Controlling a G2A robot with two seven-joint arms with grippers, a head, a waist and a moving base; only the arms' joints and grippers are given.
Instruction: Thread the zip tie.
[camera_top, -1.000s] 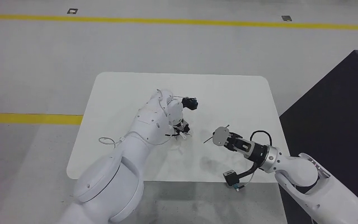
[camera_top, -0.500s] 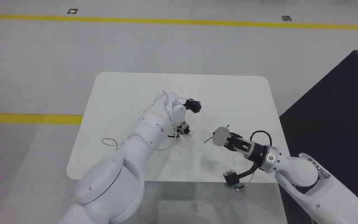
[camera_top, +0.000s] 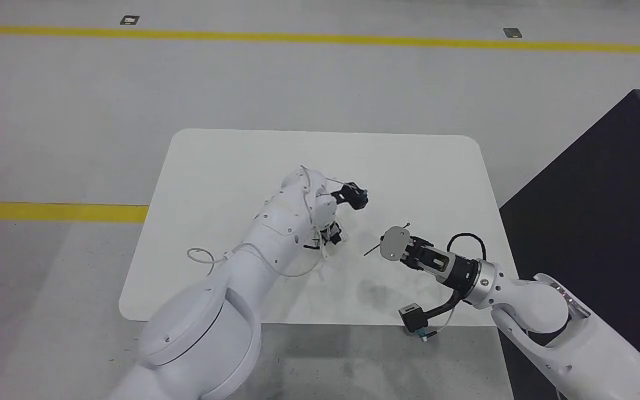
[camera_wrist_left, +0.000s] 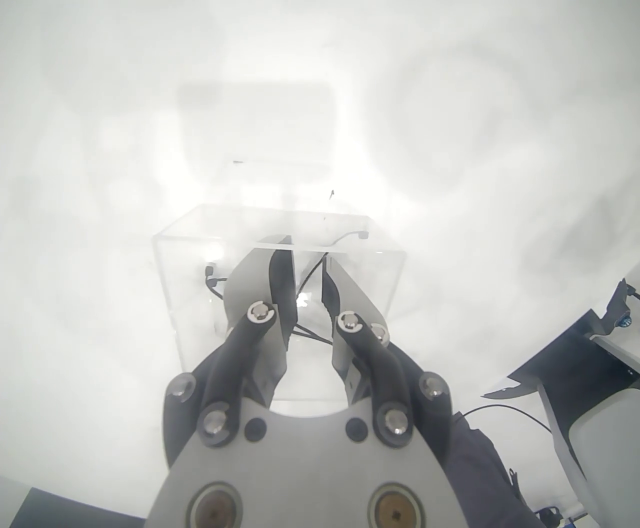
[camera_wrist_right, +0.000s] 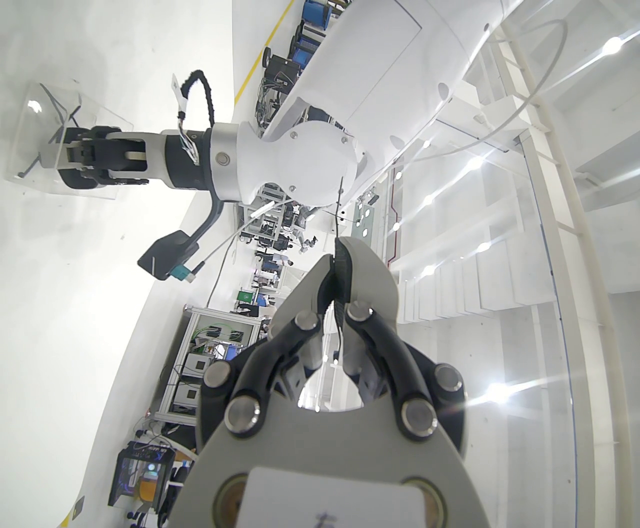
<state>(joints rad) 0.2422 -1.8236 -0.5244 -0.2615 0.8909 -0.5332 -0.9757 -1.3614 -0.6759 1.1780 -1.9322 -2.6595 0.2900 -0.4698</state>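
Closest in, the right gripper (camera_wrist_right: 337, 255) is clenched on the zip tie (camera_wrist_right: 339, 200), a thin black strip whose end pokes out past the fingertips, held in the air over the table (camera_top: 420, 170). No loop shows in it, so by my reckoning the threading itself is not yet done. Farther across, the left gripper (camera_wrist_left: 305, 280) sits with its fingers down in a clear box (camera_wrist_left: 190, 280). Its jaws are a narrow gap apart with a black strand running between them (another tie or a cable, I cannot tell which), not pinched as far as I can see. The two grippers are well apart. What I judge remains is bringing the tie's tail to its head and feeding it through.
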